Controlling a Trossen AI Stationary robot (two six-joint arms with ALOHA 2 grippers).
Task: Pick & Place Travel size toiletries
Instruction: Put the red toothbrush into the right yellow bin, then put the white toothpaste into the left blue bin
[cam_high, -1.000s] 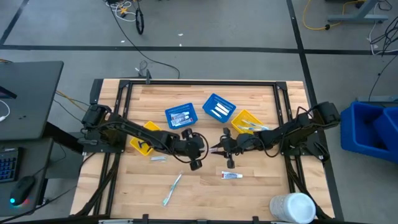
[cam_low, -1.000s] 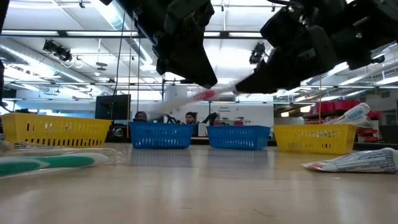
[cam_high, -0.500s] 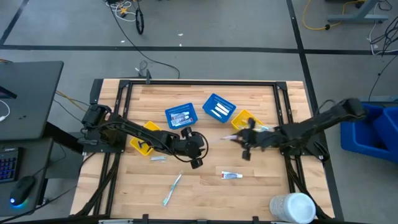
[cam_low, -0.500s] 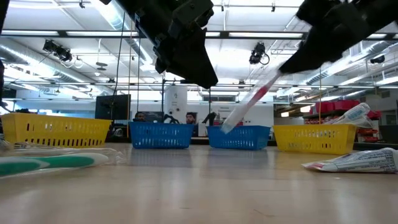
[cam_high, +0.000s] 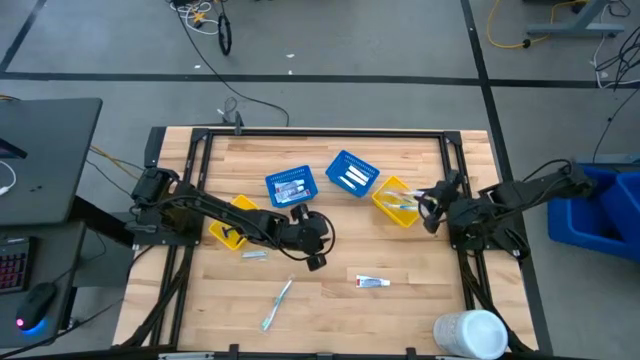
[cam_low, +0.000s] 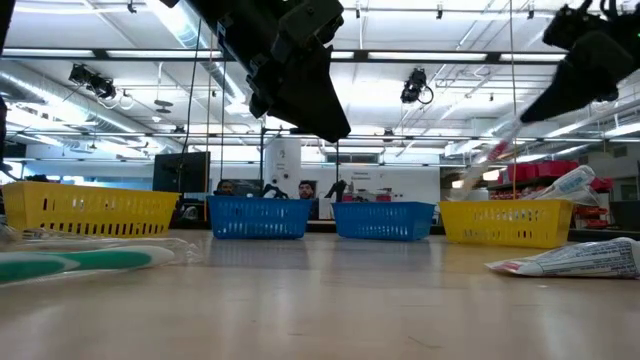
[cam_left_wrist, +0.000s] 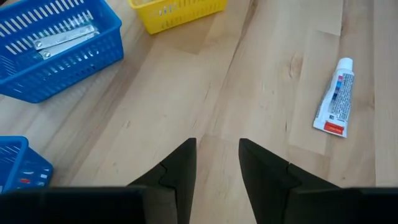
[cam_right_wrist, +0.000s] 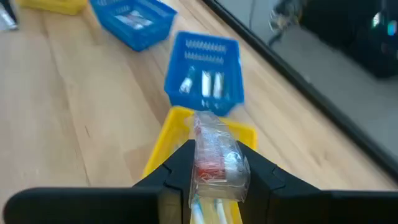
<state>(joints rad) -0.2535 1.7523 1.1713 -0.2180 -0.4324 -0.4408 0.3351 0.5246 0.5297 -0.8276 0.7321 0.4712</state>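
My right gripper (cam_high: 432, 207) hangs at the right yellow basket (cam_high: 398, 200), shut on a clear-wrapped toothbrush with a red mark (cam_right_wrist: 214, 155), which also shows in the low view (cam_low: 492, 160). My left gripper (cam_left_wrist: 217, 155) hovers open and empty over the middle of the table (cam_high: 315, 245). A white toothpaste tube (cam_high: 372, 282) lies flat on the wood to its right. A teal and white toothbrush (cam_high: 277, 303) lies near the front edge. A small packet (cam_high: 255, 255) lies by the left yellow basket (cam_high: 232, 220). My right gripper pinches the wrapped toothbrush between its two fingers (cam_right_wrist: 258, 171), at the wrapper's red-marked part (cam_right_wrist: 211, 167). The fingers slant downward toward the table's left. The toothbrush is lifted clear and sticks out ahead of them, its free end (cam_low: 468, 182) tilted down over the yellow basket.
Two blue baskets (cam_high: 291, 187) (cam_high: 352, 173) with items inside stand behind the table's middle. A large white cylinder (cam_high: 470, 333) stands at the front right corner. A black frame runs around the table's edge (cam_high: 320, 133). Bare wood lies between the tube and the left gripper.
My right gripper has gone from the table's middle toward the right edge and upward, turning as it went, with the wrapped toothbrush. The toothbrush, nearly level beside the left gripper before, now slants down over the right yellow basket.
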